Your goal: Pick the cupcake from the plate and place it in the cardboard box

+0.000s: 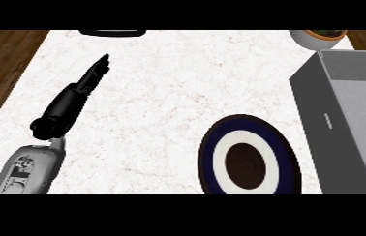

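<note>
A plate with a dark blue rim and a white ring lies on the counter at the lower right. At its middle sits a dark brown round shape, the plate's own flat centre. The box stands just right of the plate at the view's right edge; it looks grey, with its top open. My left hand is at the left, well away from the plate, open with straight fingers pointing toward the counter's far side and holding nothing. No right hand shows.
A white marble counter fills the view, with wood floor past its left edge. A pale bowl-like pot stands at the far right corner. A flat dark object lies at the far edge.
</note>
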Controlling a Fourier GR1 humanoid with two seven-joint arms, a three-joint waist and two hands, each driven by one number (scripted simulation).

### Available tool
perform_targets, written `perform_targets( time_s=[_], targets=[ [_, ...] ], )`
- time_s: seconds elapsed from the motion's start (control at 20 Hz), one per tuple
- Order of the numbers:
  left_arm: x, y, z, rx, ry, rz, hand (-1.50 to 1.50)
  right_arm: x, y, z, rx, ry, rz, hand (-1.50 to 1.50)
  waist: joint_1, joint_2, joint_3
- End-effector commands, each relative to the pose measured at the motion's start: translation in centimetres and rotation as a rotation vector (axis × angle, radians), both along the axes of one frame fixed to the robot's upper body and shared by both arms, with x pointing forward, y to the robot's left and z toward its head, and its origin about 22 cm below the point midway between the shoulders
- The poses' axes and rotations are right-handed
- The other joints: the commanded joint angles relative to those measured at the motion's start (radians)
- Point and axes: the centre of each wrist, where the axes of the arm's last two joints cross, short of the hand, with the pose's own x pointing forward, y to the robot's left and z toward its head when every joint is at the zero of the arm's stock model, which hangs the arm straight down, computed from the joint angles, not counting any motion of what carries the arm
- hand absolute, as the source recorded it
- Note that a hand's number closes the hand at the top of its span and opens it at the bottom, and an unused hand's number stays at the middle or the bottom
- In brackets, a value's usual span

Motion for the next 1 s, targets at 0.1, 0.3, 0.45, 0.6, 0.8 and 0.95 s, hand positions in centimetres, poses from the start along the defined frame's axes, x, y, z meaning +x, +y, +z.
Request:
perform_targets(
  time_s=[0.1,0.3,0.45,0.6,0.8,0.95],
  targets=[
    [-0.5,-1.6,-0.4,-0.004,-0.013,-0.031,0.0,1.7,-2.9,-2.3,-0.191,0.157,0.016,1.5,0.025,0.002,0.001],
    [-0.5,-0.8,-0.5,-0.007,0.004,-0.013,0.0,3.4,-3.9,-3.6,-0.235,0.236,0.026,-1.5,0.014,-0.001,0.001],
    [-1.1,-0.7,-0.1,0.012,0.007,-0.03,0.0,3.8,-4.9,-3.1,-0.199,0.29,0.166,-1.5,0.011,-0.003,0.001],
    [-0.9,-0.5,-0.3,0.012,0.002,-0.015,0.0,5.1,-4.6,-3.5,-0.093,0.268,0.243,-1.5,0.007,-0.002,0.001],
    [-0.6,-0.8,-0.6,-0.018,0.008,0.007,0.0,6.1,-3.0,-5.7,0.342,0.198,0.272,-1.5,-0.001,-0.001,0.003],
    [-0.5,-0.2,0.0,-0.01,0.013,0.015,0.0,5.8,-2.9,-7.8,0.628,0.283,0.234,-1.5,-0.01,-0.006,0.002]
  ],
)
